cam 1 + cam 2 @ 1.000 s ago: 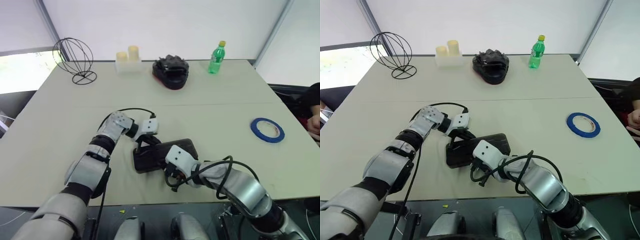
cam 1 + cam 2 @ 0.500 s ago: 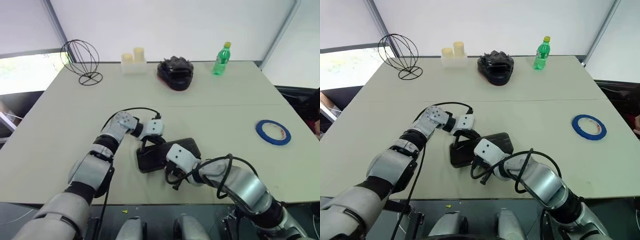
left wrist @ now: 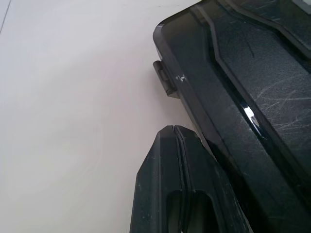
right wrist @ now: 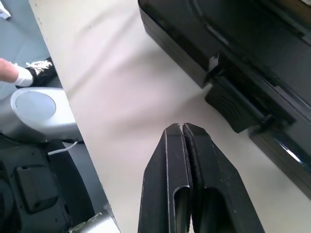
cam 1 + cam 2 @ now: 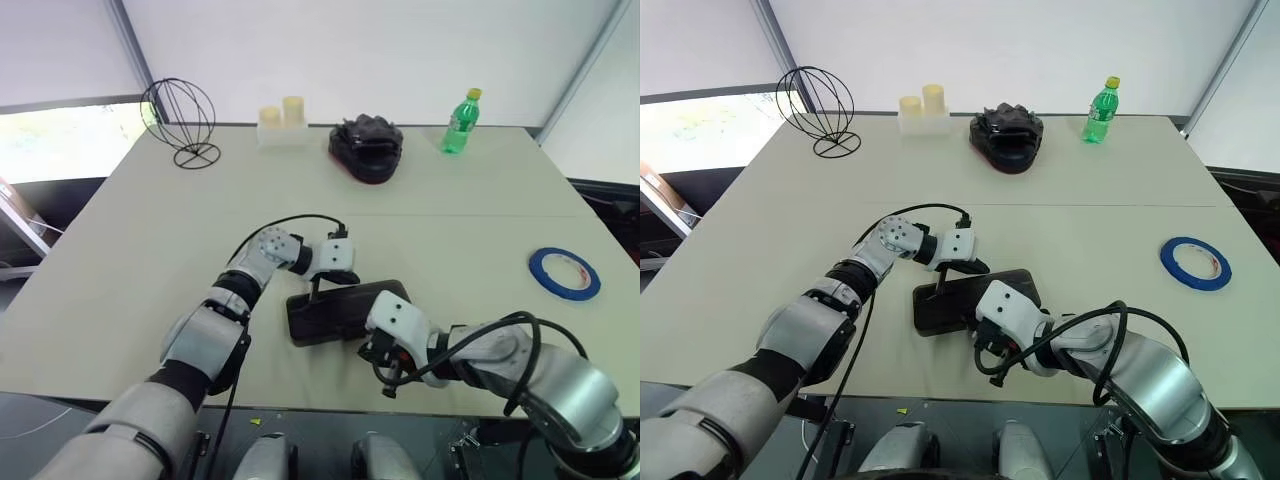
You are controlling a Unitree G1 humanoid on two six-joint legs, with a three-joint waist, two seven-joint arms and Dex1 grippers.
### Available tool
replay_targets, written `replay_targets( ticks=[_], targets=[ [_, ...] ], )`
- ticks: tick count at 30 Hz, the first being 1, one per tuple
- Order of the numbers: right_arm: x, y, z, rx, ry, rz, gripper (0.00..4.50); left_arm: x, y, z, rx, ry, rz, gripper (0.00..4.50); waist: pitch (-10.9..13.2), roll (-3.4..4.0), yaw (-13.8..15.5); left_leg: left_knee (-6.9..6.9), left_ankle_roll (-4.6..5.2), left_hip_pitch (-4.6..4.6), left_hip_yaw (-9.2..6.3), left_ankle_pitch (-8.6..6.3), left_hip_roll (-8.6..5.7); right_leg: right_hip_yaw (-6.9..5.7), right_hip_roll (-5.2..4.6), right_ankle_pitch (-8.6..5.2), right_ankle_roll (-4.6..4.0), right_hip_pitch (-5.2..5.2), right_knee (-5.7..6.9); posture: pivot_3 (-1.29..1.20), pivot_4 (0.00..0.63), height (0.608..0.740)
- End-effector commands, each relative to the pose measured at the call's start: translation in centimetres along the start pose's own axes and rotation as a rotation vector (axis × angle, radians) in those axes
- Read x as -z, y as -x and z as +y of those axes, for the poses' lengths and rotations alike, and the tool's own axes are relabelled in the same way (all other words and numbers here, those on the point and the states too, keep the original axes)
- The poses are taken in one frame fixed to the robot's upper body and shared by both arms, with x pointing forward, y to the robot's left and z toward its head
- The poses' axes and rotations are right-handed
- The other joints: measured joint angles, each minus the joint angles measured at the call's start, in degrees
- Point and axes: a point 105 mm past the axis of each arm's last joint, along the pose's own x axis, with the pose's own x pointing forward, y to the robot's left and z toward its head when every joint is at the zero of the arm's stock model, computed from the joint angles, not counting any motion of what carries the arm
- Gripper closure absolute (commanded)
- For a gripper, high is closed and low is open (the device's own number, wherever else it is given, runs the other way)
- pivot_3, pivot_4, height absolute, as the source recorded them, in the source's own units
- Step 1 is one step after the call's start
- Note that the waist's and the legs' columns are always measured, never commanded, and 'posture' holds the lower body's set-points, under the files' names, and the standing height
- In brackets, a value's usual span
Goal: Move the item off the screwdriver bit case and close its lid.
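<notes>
Screwdriver bit case (image 5: 345, 311): near the counter's (image 5: 150, 230) front edge, about midway along it.
Lid (image 3: 252, 92): lying down flat over the case; judged closed or nearly so.
Tape (image 5: 565, 273): off the case, near the counter's right edge.
Left hand (image 3: 176, 133): fingers pressed together, tips at the case's far-left edge.
Right hand (image 4: 183, 130): fingers pressed together, drawn back from the front latch (image 4: 233, 108).

The screwdriver bit case (image 5: 345, 311) is partly hidden at its five o'clock corner behind the right gripper's (image 4: 183, 127) white housing, and its bits cannot be made out through the dark lid (image 3: 252, 87). In the left wrist view the lid runs off the frame toward three o'clock. The bottle's (image 5: 460, 122) label is too small to read.
</notes>
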Motion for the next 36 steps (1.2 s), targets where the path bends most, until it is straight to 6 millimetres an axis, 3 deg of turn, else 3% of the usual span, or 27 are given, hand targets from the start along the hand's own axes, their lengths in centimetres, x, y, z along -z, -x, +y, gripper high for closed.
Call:
replay_targets(
  ticks=[1, 11, 18, 24, 30, 34, 36],
  targets=[
    [-0.7, -0.3, -0.8, 0.031, 0.033, -0.026, 4.43, 3.2, 0.4, -2.4, 0.09, 0.077, 0.093, 4.5, 0.04, -0.07, -0.31, -0.05, 0.0, -0.01, 0.0, 0.0, 0.0, 0.01, 0.0, 0.0, 0.0, -0.04, 0.0, 0.0, 0.15, 0.74],
    [-1.5, -2.4, -4.0, 0.126, 0.051, -0.036, 4.43, 3.5, 0.1, -3.7, 0.15, 0.091, 0.083, 4.5, 0.05, -0.15, -1.5, -0.71, -0.21, 0.02, -0.02, 0.12, 0.06, 0.08, 0.06, 0.0, 0.0, -0.43, 0.05, 0.0, 0.15, 0.74],
    [-1.7, -3.4, -3.1, 0.097, 0.055, -0.035, 4.43, 3.5, -0.1, -4.0, 0.147, 0.107, 0.066, 4.5, 0.04, -0.14, -1.52, -0.75, -0.24, 0.02, -0.02, 0.14, 0.1, 0.12, 0.08, -0.01, -0.01, -0.48, 0.05, 0.0, 0.15, 0.74],
    [-4.0, -4.4, -4.3, 0.167, 0.046, -0.092, 4.43, 3.9, -0.4, -4.9, 0.18, 0.11, 0.064, 4.5, 0.05, -0.15, -2.02, -0.8, -0.26, 0.08, -0.02, 0.15, 0.16, 0.18, 0.16, 0.0, -0.04, -0.5, 0.07, 0.0, 0.15, 0.74],
    [-4.2, -4.3, -4.4, 0.186, 0.071, -0.078, 4.43, 4.1, -0.5, -5.9, 0.215, 0.107, 0.054, 4.5, 0.02, -0.11, -2.81, -0.81, -0.29, 0.11, -0.06, 0.17, 0.24, 0.17, 0.24, 0.03, -0.11, -0.5, 0.11, 0.0, 0.15, 0.74],
    [-2.8, -2.6, -2.5, 0.09, 0.116, -0.033, 4.43, 3.1, -0.2, -3.3, 0.075, 0.092, 0.019, 4.5, 0.05, 0.09, -2.29, -0.81, -0.31, -0.02, -0.07, 0.18, 0.2, 0.16, 0.18, 0.03, -0.11, -0.59, 0.1, 0.0, 0.15, 0.74],
    [-1.9, -0.2, -1.5, 0.042, 0.099, -0.033, 4.43, 2.1, 1.6, -0.1, -0.089, 0.149, -0.034, 4.5, 0.08, 0.04, -0.95, -0.81, -0.32, -0.1, -0.07, 0.18, 0.17, 0.15, 0.15, 0.02, -0.1, -0.6, 0.01, 0.0, 0.15, 0.74]
  ],
)
